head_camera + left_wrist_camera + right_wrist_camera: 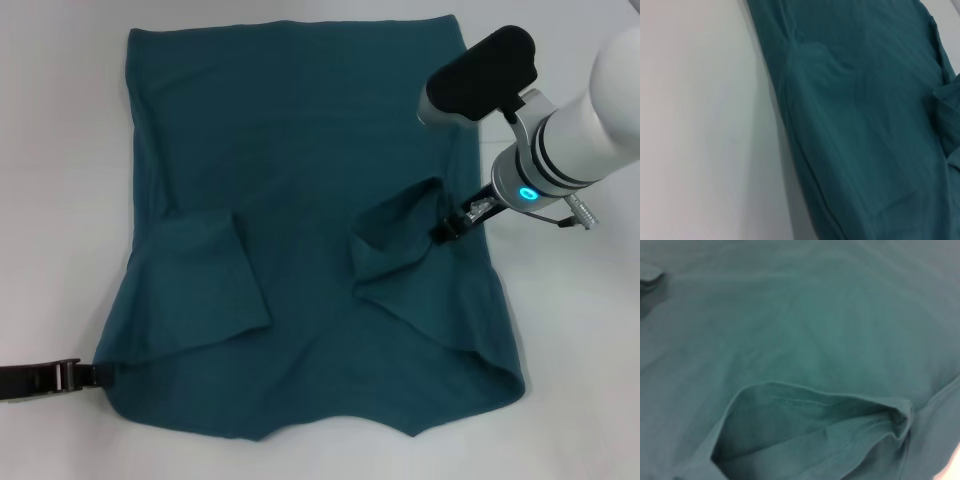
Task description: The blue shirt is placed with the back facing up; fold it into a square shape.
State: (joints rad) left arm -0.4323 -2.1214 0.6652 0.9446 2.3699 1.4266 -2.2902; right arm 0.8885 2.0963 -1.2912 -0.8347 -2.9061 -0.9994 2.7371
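Note:
The blue shirt (300,170) lies spread on the white table with its plain back up, and it also shows in the left wrist view (865,125) and the right wrist view (800,325). Its left sleeve (205,285) lies folded in onto the body. My right gripper (452,228) is open at the edge of the right sleeve (400,250), which is raised over the body, with the sleeve opening gaping (810,435). My left gripper (88,375) lies low at the shirt's near left corner, touching its edge.
The white table (570,380) surrounds the shirt on all sides, with bare strips to the left (700,125) and right. The right arm's white forearm (600,110) hangs above the shirt's right edge.

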